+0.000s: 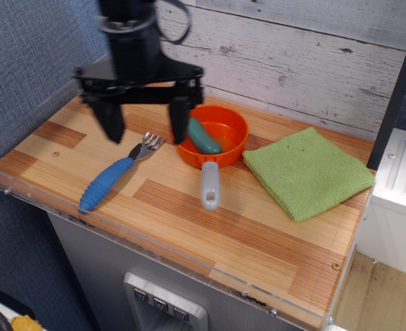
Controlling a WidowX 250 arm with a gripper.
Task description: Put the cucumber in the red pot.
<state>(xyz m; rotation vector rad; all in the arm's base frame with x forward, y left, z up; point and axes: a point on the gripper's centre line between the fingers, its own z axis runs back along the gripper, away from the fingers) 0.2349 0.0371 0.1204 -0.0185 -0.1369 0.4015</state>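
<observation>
The teal-green cucumber (204, 136) lies inside the red pot (226, 127), leaning against its left wall. The pot stands on the wooden table with its grey handle (210, 186) pointing toward the front edge. My gripper (145, 127) hangs above the table to the left of the pot, over the fork's head. Its two black fingers are spread wide and hold nothing. The right finger (179, 118) partly covers the pot's left rim in this view.
A fork with a blue handle (107, 183) lies left of the pot. A folded green cloth (306, 172) lies to the right. A clear plastic rim (154, 241) runs along the table's front and left edges. A plank wall stands behind.
</observation>
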